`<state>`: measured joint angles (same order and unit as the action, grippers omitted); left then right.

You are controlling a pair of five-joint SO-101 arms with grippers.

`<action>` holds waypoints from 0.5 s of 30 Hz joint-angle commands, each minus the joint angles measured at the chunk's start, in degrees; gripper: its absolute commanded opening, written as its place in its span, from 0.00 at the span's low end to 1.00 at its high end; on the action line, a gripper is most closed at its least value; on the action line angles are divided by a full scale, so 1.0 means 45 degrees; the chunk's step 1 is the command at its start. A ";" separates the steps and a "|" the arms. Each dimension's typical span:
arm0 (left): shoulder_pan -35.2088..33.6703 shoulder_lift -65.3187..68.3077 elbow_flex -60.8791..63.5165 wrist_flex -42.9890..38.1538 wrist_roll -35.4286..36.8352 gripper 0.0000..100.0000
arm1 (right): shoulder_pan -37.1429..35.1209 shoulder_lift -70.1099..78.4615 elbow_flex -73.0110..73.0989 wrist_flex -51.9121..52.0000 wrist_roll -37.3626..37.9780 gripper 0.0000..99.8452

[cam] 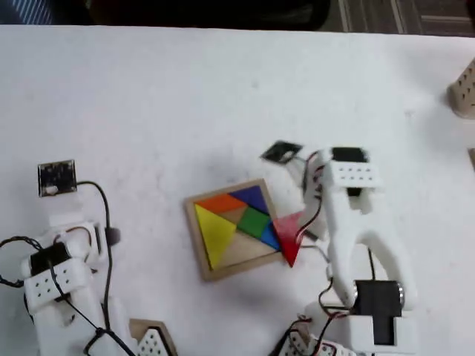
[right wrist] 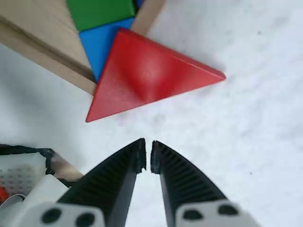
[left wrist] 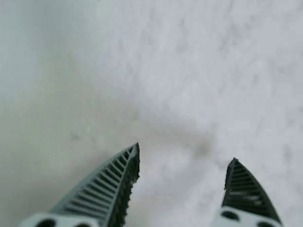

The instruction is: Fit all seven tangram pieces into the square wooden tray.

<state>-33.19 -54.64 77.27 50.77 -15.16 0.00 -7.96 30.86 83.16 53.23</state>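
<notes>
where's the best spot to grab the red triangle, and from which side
Grip the red triangle by its outer part, from the table side: it lies propped on the wooden tray rim, so that part probably sits clear. The right claw, now shut, would need opening.

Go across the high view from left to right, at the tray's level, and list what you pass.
Left arm → square wooden tray → red triangle, lying across the tray's right rim → right arm.
</notes>
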 commanded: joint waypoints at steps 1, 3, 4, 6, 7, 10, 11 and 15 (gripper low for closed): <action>0.0166 -0.0127 0.0000 -0.0274 -0.0098 0.11 | 0.0752 0.0205 -0.0508 -0.1123 0.0059 0.02; 0.0166 -0.0127 0.0000 -0.0274 -0.0098 0.11 | 0.0830 0.0772 -0.0391 -0.1670 -0.0391 0.02; 0.0166 -0.0127 0.0000 -0.0274 -0.0098 0.11 | 0.0733 0.1143 -0.0293 -0.1768 -0.0527 0.02; 0.0166 -0.0127 0.0000 -0.0274 -0.0098 0.11 | 0.0420 0.1963 -0.0156 -0.1885 -0.0684 0.02; 0.0166 -0.0127 0.0000 -0.0274 -0.0098 0.11 | 0.0205 0.2354 -0.0156 -0.1885 -0.0684 0.02; 0.0166 -0.0127 0.0000 -0.0274 -0.0098 0.11 | -0.0420 0.3194 -0.0215 -0.1983 -0.0860 0.02; 0.0166 -0.0127 0.0000 -0.0274 -0.0098 0.11 | -0.0635 0.3311 -0.0215 -0.2100 -0.1211 0.02; 0.0166 -0.0127 0.0000 -0.0293 -0.0098 0.11 | -0.1260 0.3331 -0.0156 -0.2237 -0.2012 0.02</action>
<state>-33.19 -54.64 77.27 50.77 -15.16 -3.60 7.52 30.68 73.32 45.93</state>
